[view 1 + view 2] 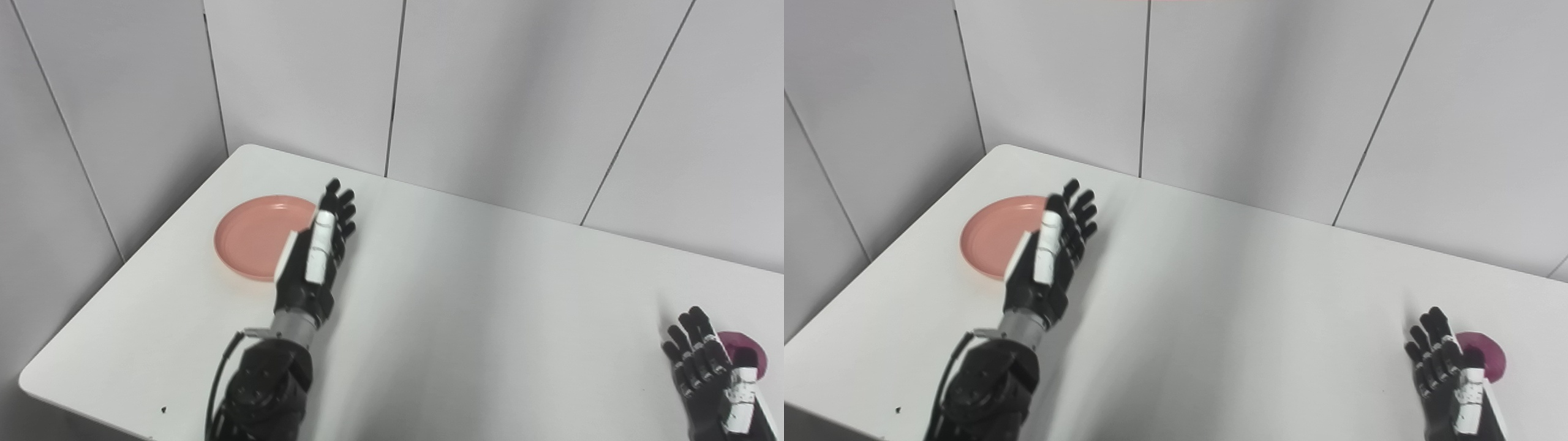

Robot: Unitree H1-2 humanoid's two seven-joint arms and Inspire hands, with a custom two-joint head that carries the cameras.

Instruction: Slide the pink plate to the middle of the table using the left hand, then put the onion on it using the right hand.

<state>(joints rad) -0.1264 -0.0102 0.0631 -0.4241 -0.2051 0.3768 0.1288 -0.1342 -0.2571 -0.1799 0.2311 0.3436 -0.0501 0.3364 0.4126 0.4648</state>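
- Left eye view: the first step is in hand. The round pink plastic plate [257,236] sits near the left edge of the white tabletop [465,306], not yet at the middle. The left robot hand [315,257] is at the plate's right rim, fingers spread, holding nothing; actual contact cannot be told. Next, it likely needs to press the rim and draw the plate rightward.
- Right eye view: the right robot hand [1448,373] waits, fingers apart and empty, just beside the purple onion [1488,361] at the right edge.
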